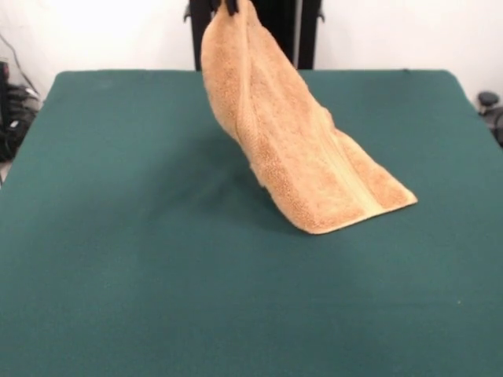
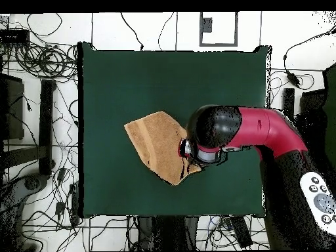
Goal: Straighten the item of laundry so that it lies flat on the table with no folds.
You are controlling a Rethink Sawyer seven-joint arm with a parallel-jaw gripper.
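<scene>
The towel [image 1: 291,149], a thick orange-tan terry cloth, is held up by one end, pinched in the gripper [image 1: 224,6] at the top edge of the front view. Its lower end, with the woven band, rests on the green felt-like desk [image 1: 118,236], near the middle. A long fold runs down the cloth. The lifting-and-spreading step appears to be in hand; next, a slow drag and lowering seems needed to lay it flat.

Front camera faces the robot across the table [image 1: 118,275]; overhead camera looks straight down; both share the tabletop.
</scene>
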